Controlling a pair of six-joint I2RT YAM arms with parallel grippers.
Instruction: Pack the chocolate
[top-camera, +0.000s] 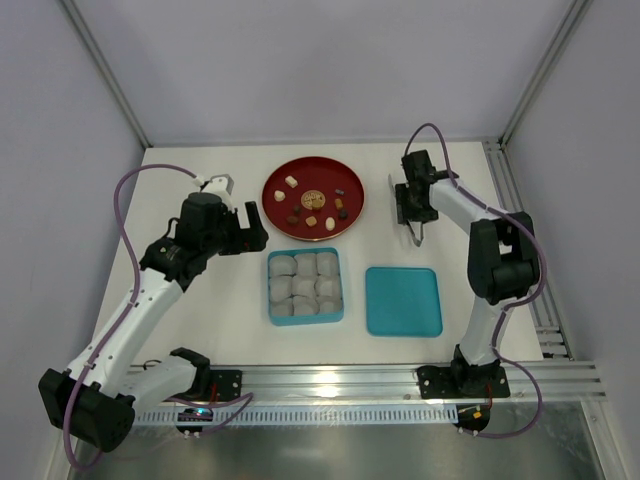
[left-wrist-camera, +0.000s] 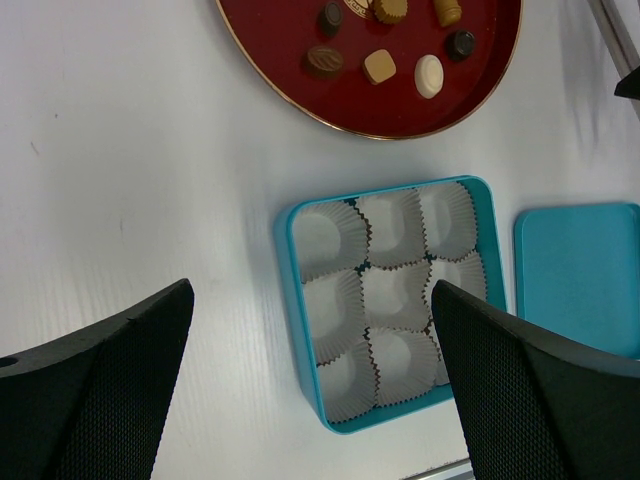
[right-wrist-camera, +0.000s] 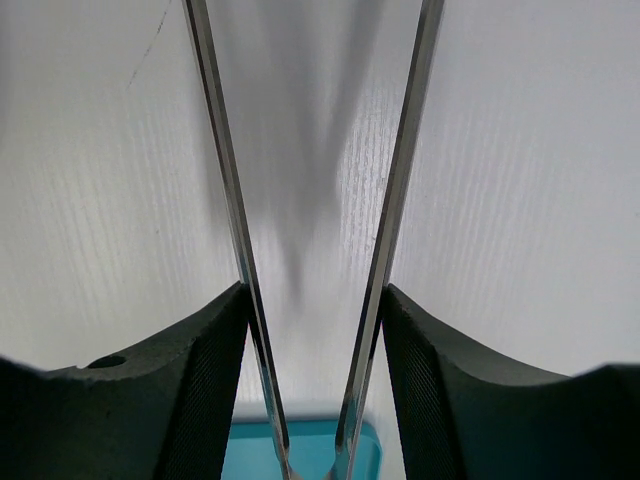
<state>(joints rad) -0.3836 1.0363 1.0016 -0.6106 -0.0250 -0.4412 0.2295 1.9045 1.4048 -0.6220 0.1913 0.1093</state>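
Worktop (top-camera: 240, 320) layout. One red plate (top-camera: 272, 190) carries the chocolate (top-camera: 312, 198), roughly nine pieces. One teal box (top-camera: 305, 321) holds nine paper cups (top-camera: 305, 288), none filled. One lid (top-camera: 403, 300) lies beside the box. Left hand (top-camera: 255, 228): spread wide, holding nothing. Right hand (top-camera: 411, 212): gripping tweezers (top-camera: 415, 236).

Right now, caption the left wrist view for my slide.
Open left fingers frame a teal box of empty paper cups, its lid alongside, near a red plate of assorted chocolates.
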